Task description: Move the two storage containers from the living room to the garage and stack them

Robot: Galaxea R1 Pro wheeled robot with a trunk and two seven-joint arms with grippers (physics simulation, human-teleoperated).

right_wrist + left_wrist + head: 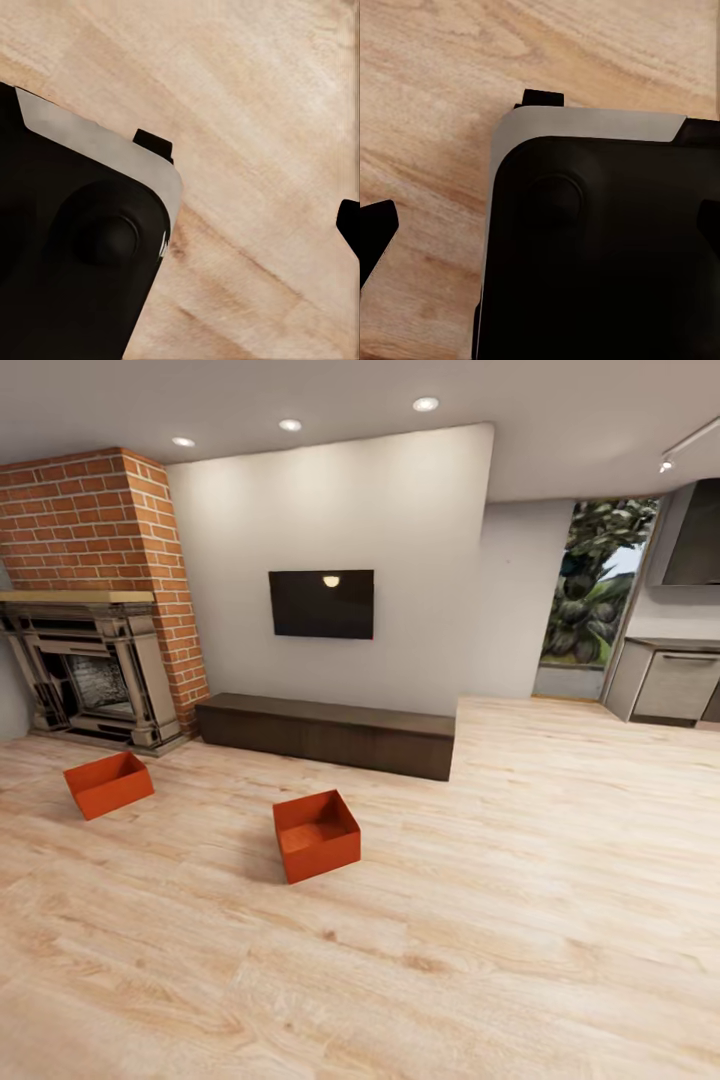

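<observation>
Nearest the robot lies only the light wood plank floor (pixel 470 960) of the living room, and both wrist views look down on those same planks past the black-and-grey robot base (pixel 600 247); small dark tips sit at the edges of those views, but whether either gripper is spread or pressed together cannot be told from them. The closer orange-red open-top plastic bin (pixel 316 836) rests on the planks at about eleven o'clock, turned at an angle to the robot, so an approach that does not square up to it could catch a corner and shove it across the smooth floor. The second orange-red bin (pixel 108 784) sits farther off at about ten o'clock, well apart from the first and near the hearth of the red brick fireplace (pixel 95 600), where a wide swing of the left arm or the base might strike the stone surround. Beyond both, the long dark low cabinet (pixel 330 732) runs along the wall at twelve o'clock under the wall-mounted black TV (pixel 321 603), limiting any overshoot. At two o'clock stand a glass door (pixel 595 595) and a grey cabinet (pixel 670 682). Nothing lies between the robot and either bin.
</observation>
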